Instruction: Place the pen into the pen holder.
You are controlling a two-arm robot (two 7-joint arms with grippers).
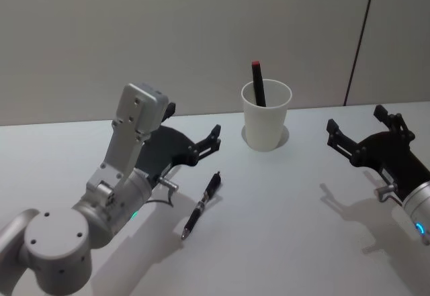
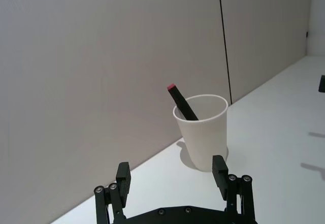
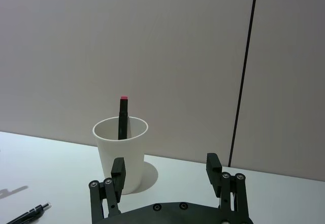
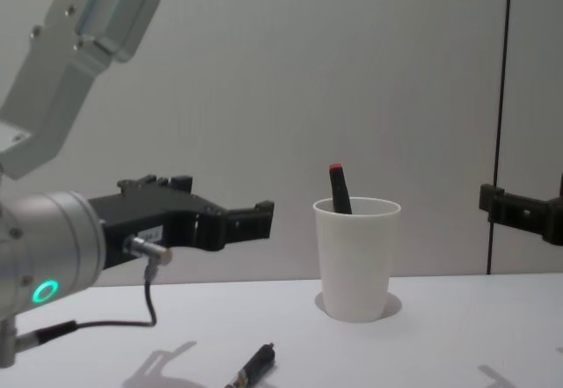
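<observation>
Two pens here: a red-capped pen already stands leaning inside the pen holder, and the black pen, which we take as the task's own, lies flat on the desk. It sits near the holder, on its left and closer to the robot, not touching it. The left hand hovers above the desk near the pen's far end, fingers spread wide with nothing between them; in its wrist view the holder sits straight ahead. The right hand is well apart on the right, also spread and empty, and looks idle. We judge the pen not yet grasped, so reach-and-pick is the step in hand.

What could go wrong, as we see it:
- **Descent height:** the pen is thin and lies low, so stopping too high closes on air, and going too deep scrapes fingertips on the desk.
- **Hand angle:** the pen lies at a slant, so a hand not turned across the barrel may nudge it and set it rolling.
- **Grip point:** a pinch near one end could let it droop and arrive crooked.
- **Holder:** it is a light paper cup, so a tip catching the rim could tip or shove it.
- **Blocked mouth:** the pen already inside leans across the mouth and could block entry — we would aim for the free side
</observation>
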